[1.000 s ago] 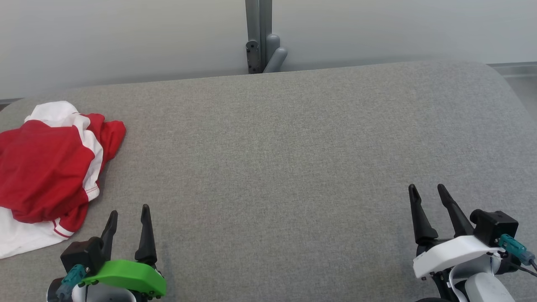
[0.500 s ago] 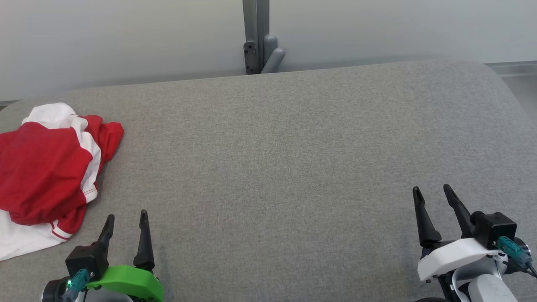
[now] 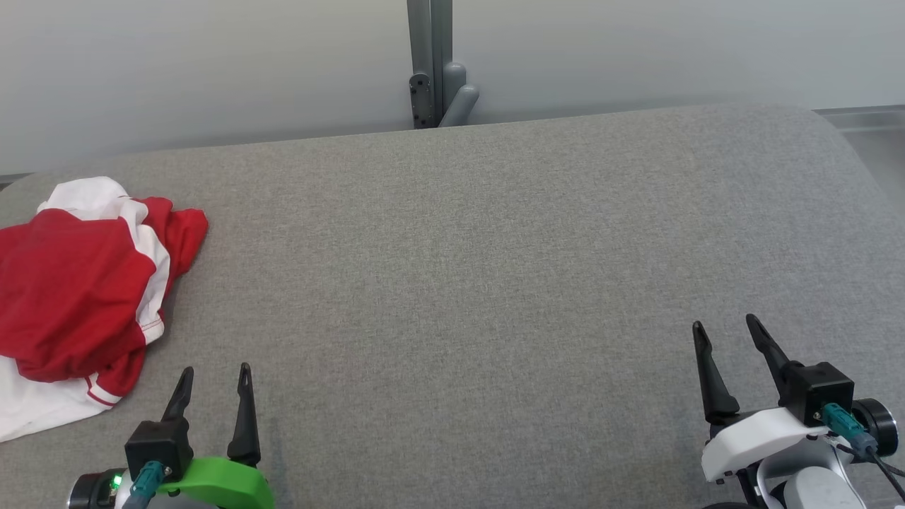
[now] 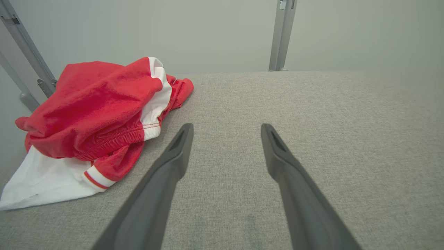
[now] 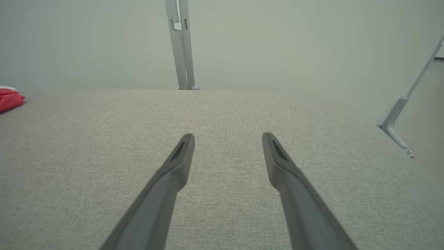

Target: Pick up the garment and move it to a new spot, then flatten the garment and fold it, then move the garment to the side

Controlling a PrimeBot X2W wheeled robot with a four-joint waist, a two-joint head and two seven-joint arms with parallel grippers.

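A crumpled red and white garment [image 3: 74, 297] lies bunched at the far left of the grey padded table [image 3: 481, 254]. My left gripper [image 3: 215, 370] stands open near the table's front edge, just right of the garment and apart from it. In the left wrist view the garment [image 4: 93, 114] lies left of my open left gripper [image 4: 227, 126], nothing between the fingers. My right gripper [image 3: 726, 324] stands open at the lower right, far from the cloth. The right wrist view has the open right gripper [image 5: 228, 136] over bare fabric, with a red edge of the garment [image 5: 10, 97] at far left.
A grey metal post [image 3: 431, 63] with a bracket rises behind the table's far edge against a pale wall. The table's right corner is rounded [image 3: 841, 134]. A slanted grey strut [image 5: 402, 114] shows beyond the table's right side.
Both grippers have drawn back a little toward the front edge, still open. The head camera has shifted slightly. The garment lies as before.
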